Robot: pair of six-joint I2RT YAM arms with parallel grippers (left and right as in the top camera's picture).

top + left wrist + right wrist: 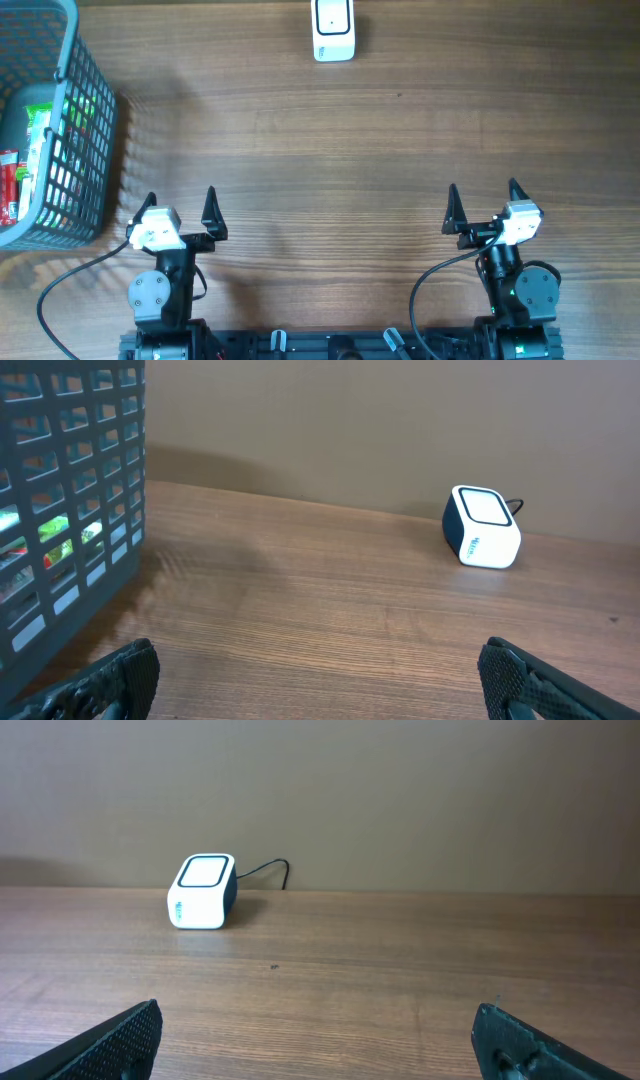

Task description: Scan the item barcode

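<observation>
A white barcode scanner (333, 30) with a dark side sits at the far middle of the wooden table; it also shows in the left wrist view as the scanner (482, 526) and in the right wrist view as the scanner (203, 891). Packaged items (22, 165), green, white and red, lie inside a blue-grey mesh basket (92, 120) at the far left. My left gripper (180, 208) stands open near the front edge, right of the basket, nothing between its fingers. My right gripper (484, 203) is open too, at the front right, holding nothing.
The basket wall (70, 510) fills the left of the left wrist view, green packaging visible through the mesh. A thin cable (265, 872) runs from the scanner toward the back wall. Bare wood lies between the grippers and the scanner.
</observation>
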